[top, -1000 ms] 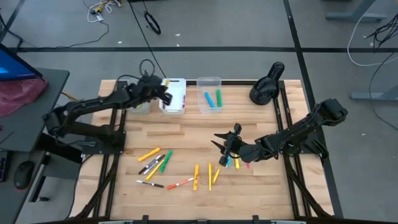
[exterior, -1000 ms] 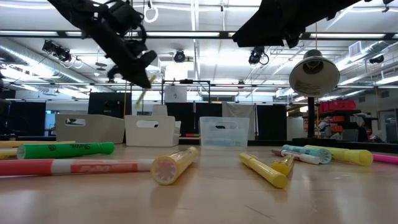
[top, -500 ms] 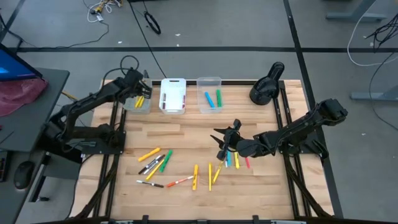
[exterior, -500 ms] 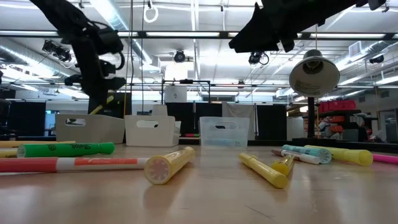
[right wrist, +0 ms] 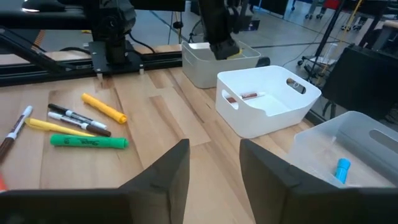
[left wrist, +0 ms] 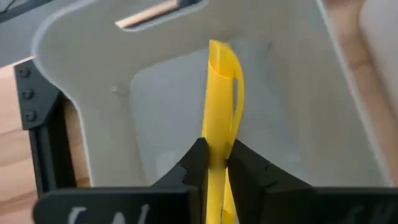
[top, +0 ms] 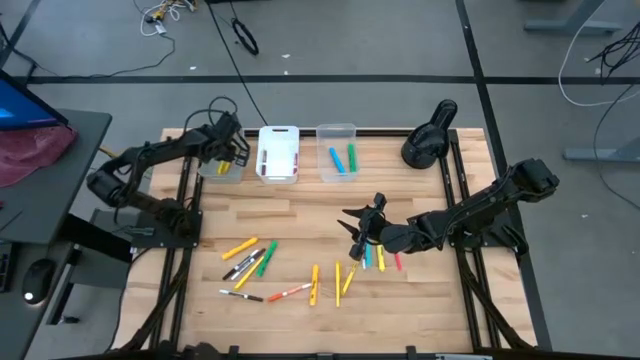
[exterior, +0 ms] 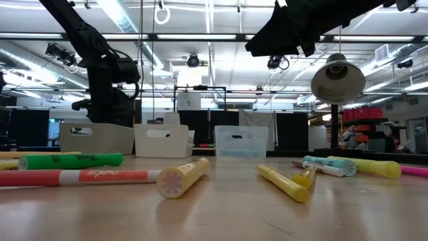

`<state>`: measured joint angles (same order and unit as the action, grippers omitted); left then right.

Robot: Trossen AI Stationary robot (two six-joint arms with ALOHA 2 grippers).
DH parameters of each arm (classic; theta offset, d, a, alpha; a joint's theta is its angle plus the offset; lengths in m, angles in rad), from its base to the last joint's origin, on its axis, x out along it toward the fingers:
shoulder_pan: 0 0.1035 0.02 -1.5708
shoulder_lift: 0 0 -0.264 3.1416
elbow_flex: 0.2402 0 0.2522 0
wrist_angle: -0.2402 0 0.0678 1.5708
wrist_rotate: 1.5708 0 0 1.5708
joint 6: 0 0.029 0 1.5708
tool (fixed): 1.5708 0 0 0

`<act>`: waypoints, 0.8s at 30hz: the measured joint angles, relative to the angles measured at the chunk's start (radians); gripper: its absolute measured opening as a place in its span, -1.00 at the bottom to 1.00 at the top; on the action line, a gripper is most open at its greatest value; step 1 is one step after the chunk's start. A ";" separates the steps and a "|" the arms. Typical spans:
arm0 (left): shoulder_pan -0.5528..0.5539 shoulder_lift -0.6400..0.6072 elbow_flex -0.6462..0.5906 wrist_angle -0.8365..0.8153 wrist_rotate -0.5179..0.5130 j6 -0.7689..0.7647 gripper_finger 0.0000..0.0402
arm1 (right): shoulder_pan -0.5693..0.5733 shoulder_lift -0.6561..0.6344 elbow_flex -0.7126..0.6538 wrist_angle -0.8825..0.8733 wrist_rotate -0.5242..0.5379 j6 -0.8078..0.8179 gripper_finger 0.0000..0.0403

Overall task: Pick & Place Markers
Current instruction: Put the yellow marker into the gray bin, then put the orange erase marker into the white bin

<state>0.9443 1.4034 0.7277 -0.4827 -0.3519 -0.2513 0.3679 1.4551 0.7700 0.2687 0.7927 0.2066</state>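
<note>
My left gripper (top: 228, 154) hangs over the leftmost pale bin (top: 206, 172) at the table's far left and is shut on a yellow marker (left wrist: 221, 93). My right gripper (top: 358, 240) is open and hovers mid-table above a few loose markers (top: 378, 258). More markers lie flat in a group (top: 250, 262) toward the near left and another (top: 340, 280) at near centre. In the low view the left gripper (exterior: 107, 100) points down behind that bin (exterior: 97, 137). My left gripper pinches the yellow marker between its two fingers (left wrist: 194, 163), coming from above and pointing down. The marker runs along the fingers and sticks out past their tips (left wrist: 219, 124) into the bin. It is lifted; whether its free end touches the bin floor I cannot tell.
A white bin (top: 278, 155) and a clear bin (top: 337, 157) holding a blue and a green marker stand in the far row beside the left bin. A black lamp-like object (top: 428, 140) sits at the far right corner. Bare wood lies between the bins and the loose markers.
My left gripper carried the yellow marker from over the white middle bin toward the table's left, turned to point more steeply down, and sank over the leftmost bin. It stayed shut on the marker.
</note>
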 joint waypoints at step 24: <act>-0.012 -0.023 0.112 -0.238 0.060 0.017 -0.02 | 0.000 0.000 0.000 -0.001 0.000 -0.005 -0.28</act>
<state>0.9328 1.3806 0.8401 -0.7211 -0.2917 -0.2338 0.3679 1.4551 0.7700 0.2680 0.7926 0.2020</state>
